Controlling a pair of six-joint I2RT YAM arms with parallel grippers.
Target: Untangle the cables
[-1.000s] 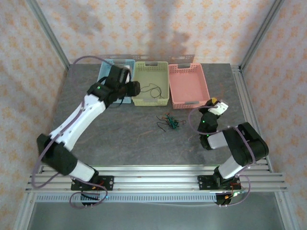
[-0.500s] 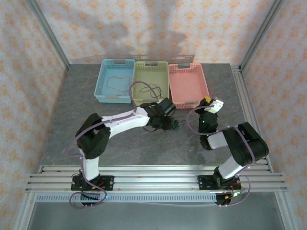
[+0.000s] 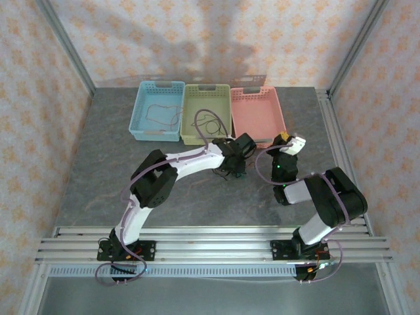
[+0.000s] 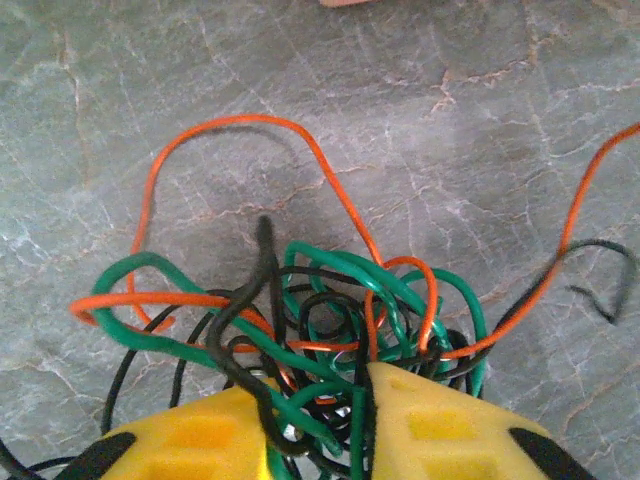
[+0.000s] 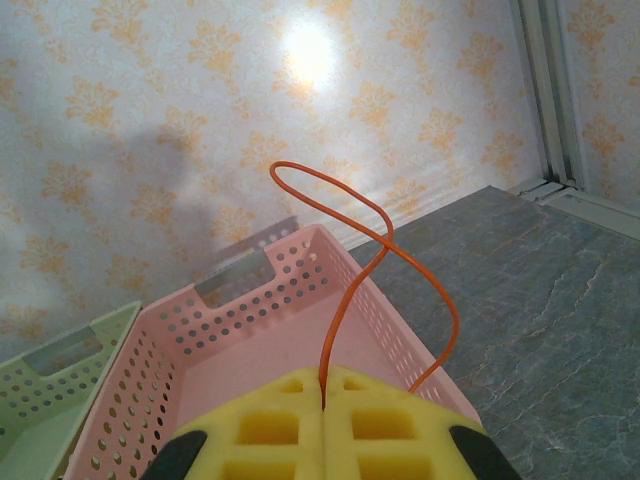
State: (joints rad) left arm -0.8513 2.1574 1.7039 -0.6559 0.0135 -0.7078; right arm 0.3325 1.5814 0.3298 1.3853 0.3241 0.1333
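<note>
- Table (image 3: 105, 157): grey stone-look top, carries everything below.
- Arms, count 2. Left arm (image 3: 187, 161) is stretched to the table's middle. Right arm (image 3: 328, 197) is folded up on the right side.
- Baskets, count 3, side by side in a row at the far edge.
  - Blue basket (image 3: 155, 136), left: one thin red-orange wire (image 3: 157, 111) inside.
  - Green basket (image 3: 207, 86), middle: one thin black wire (image 3: 209, 123) inside.
  - Pink basket (image 3: 257, 90), right: the right wrist view looks down into it.
- Cables (image 4: 330, 300): one clump lying on the table, just in front of the green and pink baskets.
  - Top view: only a small dark knot under the left gripper (image 3: 235, 172).
  - Left wrist view: three colours (orange, green, black) looped through one another. Strand count not readable.
- Left gripper, wrist view: yellow fingers (image 4: 200, 440) flank the clump with a narrow gap. Green and black strands run through it. Cannot tell whether they are pinched.
- Right gripper (image 5: 323, 385): held above the table near the pink basket's front corner, fingers pressed together on one orange wire (image 5: 345, 290) that loops up from the seam. That wire is too small to make out from the top.
</note>
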